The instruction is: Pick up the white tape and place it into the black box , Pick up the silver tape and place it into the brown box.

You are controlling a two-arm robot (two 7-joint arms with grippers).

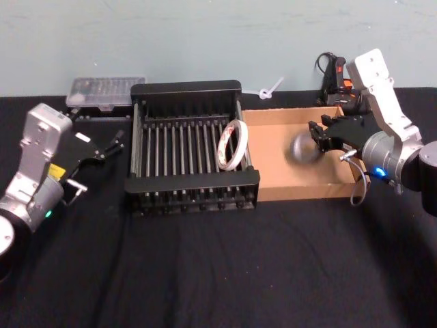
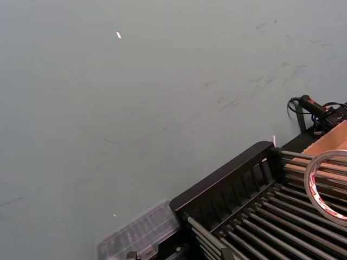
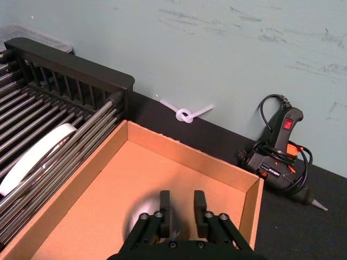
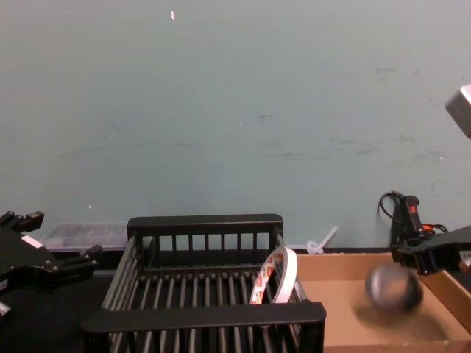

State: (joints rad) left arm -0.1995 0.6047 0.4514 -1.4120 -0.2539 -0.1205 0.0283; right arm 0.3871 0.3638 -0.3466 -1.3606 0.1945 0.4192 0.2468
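Counter [image 1: 225,273] was covered in black cloth, with a pale blue-green wall behind.

Black box [image 1: 192,187] sat centre-left on the counter; brown box [image 1: 273,152] sat touching its right side.

Left arm sat at the left edge of the counter. Left gripper [image 1: 117,142] was just beside the black box's left wall, fingers spread, nothing between them.

Right gripper [image 1: 318,134] was over the right part of the brown box, fingers [image 3: 165,208] parted and released.

White tape [image 1: 231,145] stood on edge inside the black box, tilted against its right wall, red-and-white print visible on the inner core in the chest view.

Silver tape [image 1: 304,148] appeared as a blurred grey shape inside the brown box's outline, just ahead of and below the right fingertips and apart from them. Chest view placed it [image 4: 394,287] low in the box; whether it touched the floor could not be told.

A clear plastic case [image 1: 104,91] lay behind the black box's left corner. A glue gun [image 3: 279,153] lay against the wall behind the brown box, a knotted white tie [image 3: 185,114] near it.
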